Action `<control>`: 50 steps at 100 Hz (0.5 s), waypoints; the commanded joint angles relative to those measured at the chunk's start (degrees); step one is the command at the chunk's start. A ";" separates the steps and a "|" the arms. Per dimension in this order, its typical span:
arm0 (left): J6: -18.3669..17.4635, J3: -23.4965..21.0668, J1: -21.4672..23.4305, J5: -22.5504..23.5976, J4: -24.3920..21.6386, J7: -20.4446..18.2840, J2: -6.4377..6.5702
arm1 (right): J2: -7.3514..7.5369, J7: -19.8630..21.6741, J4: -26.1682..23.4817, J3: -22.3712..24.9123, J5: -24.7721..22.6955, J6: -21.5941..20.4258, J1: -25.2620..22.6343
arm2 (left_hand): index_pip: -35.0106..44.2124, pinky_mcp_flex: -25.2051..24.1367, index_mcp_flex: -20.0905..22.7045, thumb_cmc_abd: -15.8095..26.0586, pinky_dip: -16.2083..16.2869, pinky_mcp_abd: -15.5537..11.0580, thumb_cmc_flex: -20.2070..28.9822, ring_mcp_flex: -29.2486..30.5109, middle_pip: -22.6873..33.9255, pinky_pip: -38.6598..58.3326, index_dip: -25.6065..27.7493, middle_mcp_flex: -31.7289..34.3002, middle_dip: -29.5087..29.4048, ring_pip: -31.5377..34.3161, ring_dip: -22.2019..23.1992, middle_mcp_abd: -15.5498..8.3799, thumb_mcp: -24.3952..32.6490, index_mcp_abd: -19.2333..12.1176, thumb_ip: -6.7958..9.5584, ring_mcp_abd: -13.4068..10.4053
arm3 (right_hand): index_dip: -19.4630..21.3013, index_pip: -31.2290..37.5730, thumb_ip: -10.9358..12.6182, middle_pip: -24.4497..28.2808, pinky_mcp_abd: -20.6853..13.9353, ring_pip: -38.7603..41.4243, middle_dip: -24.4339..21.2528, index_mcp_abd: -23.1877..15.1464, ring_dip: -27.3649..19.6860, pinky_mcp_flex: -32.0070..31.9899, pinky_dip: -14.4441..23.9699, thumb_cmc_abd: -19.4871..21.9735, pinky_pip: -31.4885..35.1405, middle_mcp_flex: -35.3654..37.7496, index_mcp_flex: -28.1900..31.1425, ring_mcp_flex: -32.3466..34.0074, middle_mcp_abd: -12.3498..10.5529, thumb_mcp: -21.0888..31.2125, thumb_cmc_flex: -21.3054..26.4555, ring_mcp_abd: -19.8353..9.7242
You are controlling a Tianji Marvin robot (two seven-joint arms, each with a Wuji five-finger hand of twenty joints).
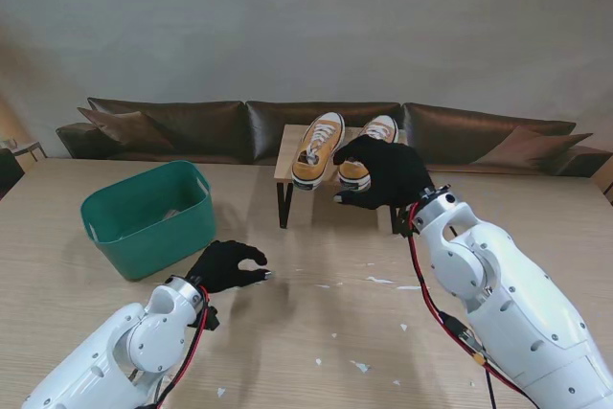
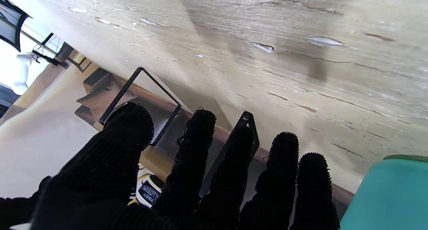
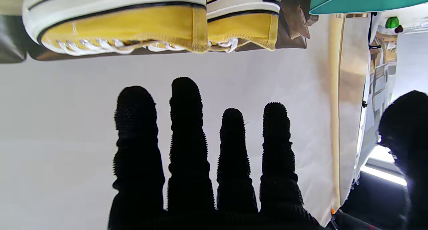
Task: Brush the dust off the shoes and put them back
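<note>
- The two yellow shoes (image 1: 340,148) sit side by side on a small wooden shoe rack (image 1: 283,162) with black metal legs, standing on the tabletop (image 1: 316,323) farther from me than either arm. Their toes point away toward the dark sofa (image 1: 192,126) and their heels face the robot.
- The left shoe (image 1: 319,147) is fully in sight, white laces and white rubber toe cap showing. The right shoe (image 1: 368,153) is partly hidden behind the right hand.
- The right hand (image 1: 383,174), in a black glove, hangs just in front of the right shoe's heel. Its fingers (image 3: 187,136) are spread apart and it grips nothing; the wrist view shows clear space between the fingertips and the shoes.
- The left hand (image 1: 225,266), also black-gloved, hovers low over the tabletop nearer to me, between the basket and the rack. Its fingers (image 2: 197,149) are loosely apart and it holds nothing.
- A green plastic basket (image 1: 115,222) with handle slots stands on the left side of the tabletop, well apart from the rack. Something pale lies inside by its near wall, but I cannot tell what it is.
- Small white scraps (image 1: 360,366) are scattered across the wood between the two arms.
</note>
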 commanded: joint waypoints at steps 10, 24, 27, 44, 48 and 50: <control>-0.97 -0.98 1.06 0.18 -1.74 -0.22 -0.31 | -0.19 1.33 -2.87 1.51 1.11 0.33 -4.93 | -1.24 -1.23 -1.89 1.71 0.84 0.66 0.68 -2.50 -0.82 -1.71 -0.64 -1.99 -0.54 -1.80 -0.68 0.09 -0.94 -0.82 1.85 0.79 | -0.64 -2.69 2.33 -2.56 2.45 -3.27 -1.82 -0.92 -1.60 -19.05 -1.75 4.69 -2.72 0.49 1.24 -2.53 1.31 -5.71 2.39 1.22; -1.92 -1.40 1.55 -0.41 -2.47 0.63 -0.54 | -0.33 0.97 -4.95 3.20 2.22 0.45 -9.03 | -1.89 -1.33 -2.81 1.53 0.72 0.63 0.64 -2.83 -1.26 -2.13 -1.01 -2.82 -1.01 -2.30 -0.97 0.00 -1.03 -0.92 1.84 0.66 | -0.40 -4.21 3.83 -3.37 2.65 -4.94 -2.20 -1.09 -2.19 -19.64 -1.72 7.74 -3.40 0.57 1.62 -3.09 1.34 -12.87 3.90 1.56; -2.07 -1.45 1.63 -0.58 -2.60 0.74 -0.58 | -0.39 0.81 -5.23 3.45 2.59 0.45 -9.80 | -2.04 -1.31 -3.06 1.52 0.71 0.63 0.63 -2.85 -1.29 -2.18 -1.09 -2.87 -1.09 -2.38 -1.03 -0.11 -1.04 -0.90 1.84 0.61 | -0.35 -4.53 4.37 -3.59 2.71 -5.19 -2.29 -1.15 -2.27 -19.74 -1.77 7.98 -3.67 0.58 1.76 -3.16 1.38 -14.59 4.08 1.74; -2.98 -1.86 2.16 -0.93 -3.38 1.37 -0.72 | -0.87 -0.95 -5.68 4.29 4.78 0.47 -13.73 | -2.86 -1.41 -4.22 1.31 0.51 0.66 0.46 -3.27 -1.62 -2.89 -1.63 -3.71 -1.69 -3.06 -1.50 -0.24 -1.23 -1.03 1.83 0.41 | -0.53 -5.57 5.40 -4.92 3.01 -6.65 -2.87 -0.89 -2.94 -20.64 -2.03 6.13 -4.70 -0.07 1.35 -3.97 1.53 -15.15 4.18 1.94; -3.16 -2.01 2.36 -1.14 -3.64 1.44 -0.75 | -0.99 -1.31 -5.58 4.36 5.38 0.43 -14.48 | -2.96 -1.45 -4.31 1.26 0.42 0.70 0.48 -3.32 -1.72 -3.14 -1.73 -3.93 -1.84 -3.20 -1.61 -0.28 -1.24 -1.05 1.84 0.32 | -0.58 -5.77 5.52 -5.14 3.04 -6.93 -2.96 -0.88 -3.07 -20.82 -2.11 5.85 -4.95 -0.23 1.29 -4.17 1.58 -15.03 4.37 1.99; -3.23 -2.09 2.47 -1.28 -3.78 1.45 -0.77 | -1.03 -1.49 -5.51 4.37 5.57 0.37 -14.80 | -3.08 -1.48 -4.49 1.27 0.33 0.66 0.48 -3.46 -1.80 -3.35 -1.81 -4.11 -1.93 -3.35 -1.70 -0.27 -1.25 -1.08 1.84 0.27 | -0.61 -5.90 5.57 -5.27 3.05 -7.06 -3.02 -0.94 -3.13 -20.93 -2.15 5.76 -5.09 -0.29 1.23 -4.24 1.59 -14.98 4.46 1.96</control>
